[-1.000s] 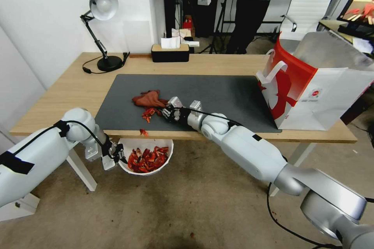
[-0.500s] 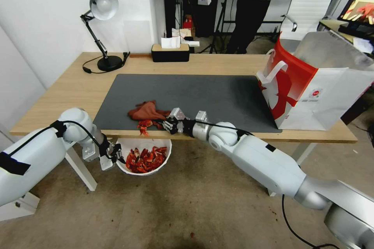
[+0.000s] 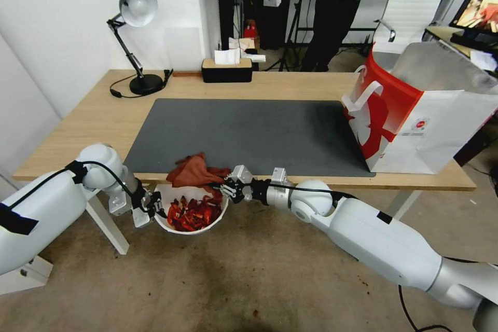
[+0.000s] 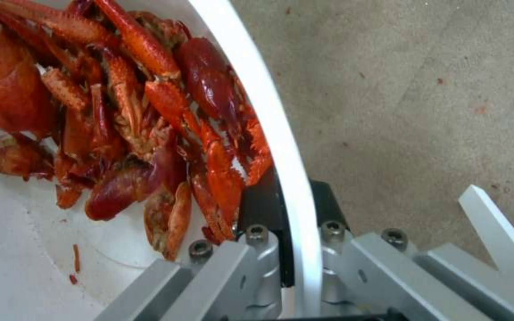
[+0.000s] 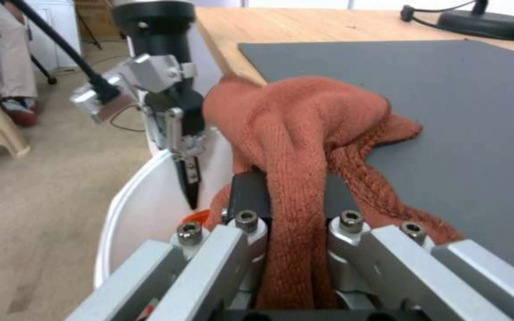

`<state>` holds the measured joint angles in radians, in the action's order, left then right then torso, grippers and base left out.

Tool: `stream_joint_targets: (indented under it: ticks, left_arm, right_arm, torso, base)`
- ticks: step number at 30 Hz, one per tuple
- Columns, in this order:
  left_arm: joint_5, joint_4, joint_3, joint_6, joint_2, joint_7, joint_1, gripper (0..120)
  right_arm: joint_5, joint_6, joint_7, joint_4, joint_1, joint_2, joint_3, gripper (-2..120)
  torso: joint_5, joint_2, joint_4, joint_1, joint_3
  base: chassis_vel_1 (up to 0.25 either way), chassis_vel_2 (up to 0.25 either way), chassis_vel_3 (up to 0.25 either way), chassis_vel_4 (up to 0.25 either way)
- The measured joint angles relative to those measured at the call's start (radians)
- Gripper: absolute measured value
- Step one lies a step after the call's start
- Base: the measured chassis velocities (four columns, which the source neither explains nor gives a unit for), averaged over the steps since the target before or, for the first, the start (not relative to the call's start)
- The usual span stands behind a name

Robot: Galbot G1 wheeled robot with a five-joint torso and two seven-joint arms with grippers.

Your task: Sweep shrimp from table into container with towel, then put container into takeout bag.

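Both grippers work at the tabletop's [image 3: 311, 85] near edge. The left gripper [image 3: 153, 204] is clamped on the rim of the container [image 3: 207, 223], one finger inside and one outside, holding it below that edge over the floor. Shrimp [image 3: 191, 213] lie heaped in the container. The right gripper [image 3: 224, 188] pinches the towel [image 3: 193, 171], which drapes off the dark mat's [image 3: 249, 129] near edge above the container. The takeout bag [image 3: 415, 114] stands open at the tabletop's right end. A desk lamp [image 3: 136, 36] stands at the far left corner and a tissue box [image 3: 226, 70] at the far edge, well apart from the work.
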<state>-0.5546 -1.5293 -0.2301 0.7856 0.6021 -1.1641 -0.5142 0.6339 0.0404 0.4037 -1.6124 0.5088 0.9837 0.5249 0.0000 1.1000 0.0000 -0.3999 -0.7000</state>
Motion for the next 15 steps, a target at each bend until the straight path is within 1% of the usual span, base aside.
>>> stream_joint_targets:
  ticks: [8,13,15]
  left_arm:
    - [0.000,0.000,-0.001,-0.001,-0.002,-0.001,0.000,0]
    - [0.000,-0.002,0.001,-0.001,-0.004,-0.001,-0.007,0]
    - [-0.001,-0.004,0.006,-0.001,-0.005,-0.001,-0.020,0]
  right_arm:
    - [0.002,0.008,0.001,-0.042,0.016,-0.014,0.001,5]
    - [0.029,0.015,-0.003,-0.065,0.023,-0.018,-0.014,5]
    - [0.054,0.016,-0.028,-0.081,0.031,-0.015,-0.046,5]
  torso:
    - [0.0000,0.000,0.0000,0.000,0.000]
    - [0.0000,0.000,0.0000,0.000,0.000]
    - [-0.0001,0.000,-0.0001,0.000,0.000]
  base:
    - [0.000,0.000,0.000,0.000]
    - [0.000,0.000,0.000,0.000]
    - [0.000,0.000,0.000,0.000]
